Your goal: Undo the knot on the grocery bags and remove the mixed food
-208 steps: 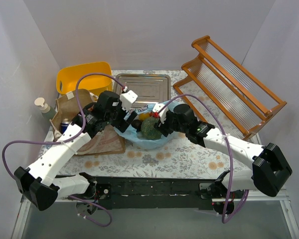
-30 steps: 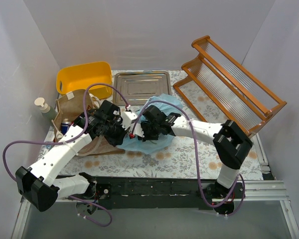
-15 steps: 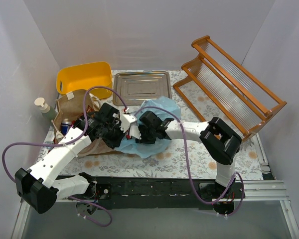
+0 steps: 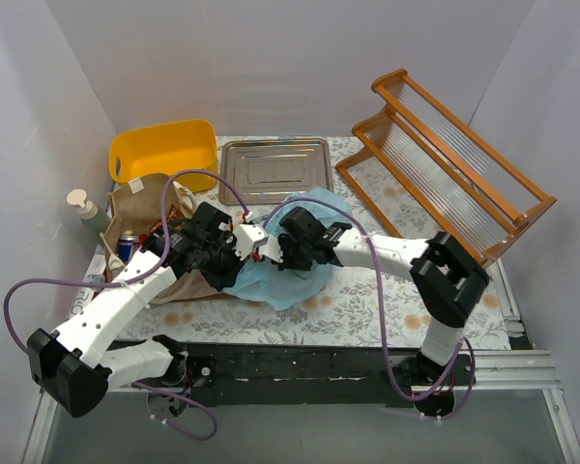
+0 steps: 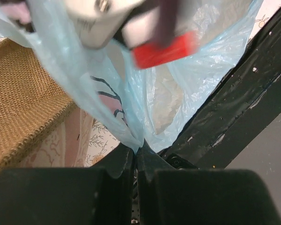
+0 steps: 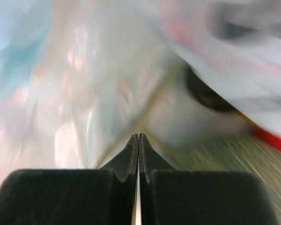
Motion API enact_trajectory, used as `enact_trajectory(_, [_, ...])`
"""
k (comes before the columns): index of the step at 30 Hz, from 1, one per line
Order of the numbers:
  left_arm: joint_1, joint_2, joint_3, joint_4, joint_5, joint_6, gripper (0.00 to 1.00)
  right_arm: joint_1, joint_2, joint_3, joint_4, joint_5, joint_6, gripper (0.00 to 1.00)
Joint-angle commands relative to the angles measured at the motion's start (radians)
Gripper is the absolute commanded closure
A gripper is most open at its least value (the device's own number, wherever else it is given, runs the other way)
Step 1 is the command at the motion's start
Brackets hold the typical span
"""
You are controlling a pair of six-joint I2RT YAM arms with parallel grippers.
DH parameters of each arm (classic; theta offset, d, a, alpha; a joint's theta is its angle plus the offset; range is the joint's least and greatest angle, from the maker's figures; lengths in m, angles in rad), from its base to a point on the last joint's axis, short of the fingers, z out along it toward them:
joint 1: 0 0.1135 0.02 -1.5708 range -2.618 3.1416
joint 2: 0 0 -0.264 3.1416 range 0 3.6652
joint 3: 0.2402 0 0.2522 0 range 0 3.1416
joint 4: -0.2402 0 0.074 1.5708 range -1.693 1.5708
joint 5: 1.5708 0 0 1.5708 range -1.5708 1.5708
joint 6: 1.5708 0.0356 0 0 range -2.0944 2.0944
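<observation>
blue plastic bag (image 4: 292, 276) sits mid-table, crumpled and spread. its left edge lies against the brown paper bag (image 4: 140, 203), and its back edge is near the front lip of the metal tray (image 4: 275, 164).

left gripper (image 5: 136, 151): fingers pinched tight on a fold of the blue film, which fans up and away from the tips. right gripper (image 6: 138, 139): fingers pressed together w/ the film blurring past behind the tips, so it looks shut on nothing, tho that view is blurry.

from the top cam both wrists crowd over the bag's left side, v close to each other, little slack between them.

inside the bag, right wrist view: a dark round item (image 6: 205, 96), a green textured surface (image 6: 225, 157) that's prob the melon, and a red bit (image 6: 275, 140) at the frame edge. all smeared, can't tell more.

a blue can (image 4: 126, 247) pokes out at the paper bag's near-left side.

left side is tight: the paper bag, yellow tub (image 4: 164, 150) behind it and soap bottle (image 4: 81, 207) by the left wall are packed close.

right side is looser: bare floral table cloth (image 4: 387, 300) shows between the bag and the wooden rack (image 4: 454, 164), which runs diagonally along the right. a strip of cloth also shows between the bag's front edge and the black base rail (image 4: 300, 365).

in the left wrist view that rail passes just beside the hanging film.
</observation>
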Motion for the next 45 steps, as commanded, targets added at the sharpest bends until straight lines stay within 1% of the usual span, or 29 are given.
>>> enact_trajectory(1, [-0.002, -0.043, -0.014, 0.007, -0.005, 0.02, 1.0, -0.008, -0.143, 0.085, -0.155, -0.031, 0.031, 0.99])
enact_trajectory(2, [-0.002, -0.043, -0.019, 0.01, -0.005, 0.022, 1.0, -0.006, -0.153, 0.09, -0.198, -0.043, 0.037, 0.99])
enact_trajectory(3, [-0.002, -0.043, -0.022, 0.014, -0.007, 0.023, 1.0, -0.005, -0.159, 0.09, -0.204, -0.051, 0.044, 0.99])
enact_trajectory(5, [-0.002, -0.039, -0.023, 0.023, -0.005, 0.017, 1.0, -0.006, -0.176, 0.049, -0.179, -0.046, 0.054, 0.99])
enact_trajectory(8, [-0.002, -0.028, -0.007, 0.03, 0.004, 0.006, 1.0, -0.003, -0.144, 0.037, -0.195, -0.081, 0.097, 0.99])
enact_trajectory(9, [-0.002, -0.027, 0.007, 0.032, 0.007, 0.002, 1.0, -0.003, -0.138, 0.034, -0.188, -0.086, 0.112, 0.91])
enact_trajectory(10, [-0.002, -0.025, 0.013, 0.034, 0.016, 0.0, 1.0, 0.0, -0.132, 0.027, -0.171, -0.086, 0.175, 0.88])
enact_trajectory(12, [-0.002, -0.023, 0.02, 0.04, 0.021, -0.003, 1.0, 0.0, -0.104, 0.021, -0.14, -0.071, 0.237, 0.84])
enact_trajectory(15, [-0.002, -0.023, 0.01, 0.046, 0.035, -0.004, 1.0, 0.0, -0.068, 0.015, -0.103, -0.051, 0.306, 0.89])
enact_trajectory(16, [-0.002, -0.026, 0.01, 0.049, 0.038, -0.007, 1.0, 0.0, -0.049, 0.014, -0.1, -0.045, 0.321, 0.89])
enact_trajectory(20, [-0.002, -0.028, 0.013, 0.044, 0.084, -0.017, 1.0, 0.001, -0.006, 0.007, -0.074, -0.015, 0.341, 0.88])
enact_trajectory(25, [-0.002, -0.031, 0.001, 0.049, 0.096, -0.017, 1.0, 0.001, 0.041, 0.007, -0.051, 0.034, 0.34, 0.82])
enact_trajectory(28, [-0.002, -0.031, 0.0, 0.049, 0.098, -0.018, 1.0, 0.0, 0.06, -0.011, -0.045, 0.063, 0.326, 0.81])
enact_trajectory(30, [-0.002, -0.028, 0.003, 0.047, 0.102, -0.018, 1.0, -0.003, 0.063, -0.023, -0.036, 0.066, 0.317, 0.81])
enact_trajectory(35, [-0.002, -0.033, -0.008, 0.046, 0.096, -0.018, 1.0, -0.006, 0.052, -0.052, -0.027, 0.1, 0.324, 0.78])
enact_trajectory(36, [-0.002, -0.033, -0.01, 0.044, 0.095, -0.018, 1.0, -0.008, 0.048, -0.054, -0.028, 0.107, 0.333, 0.76])
enact_trajectory(38, [-0.002, -0.036, -0.013, 0.041, 0.095, -0.015, 1.0, -0.009, 0.04, -0.055, -0.036, 0.115, 0.343, 0.76])
enact_trajectory(42, [-0.002, -0.04, -0.022, 0.043, 0.093, -0.011, 1.0, -0.043, 0.046, -0.051, -0.077, 0.08, 0.338, 0.99])
enact_trajectory(45, [-0.002, -0.04, -0.022, 0.043, 0.089, -0.011, 1.0, -0.048, 0.035, -0.005, -0.094, 0.086, 0.311, 0.99])
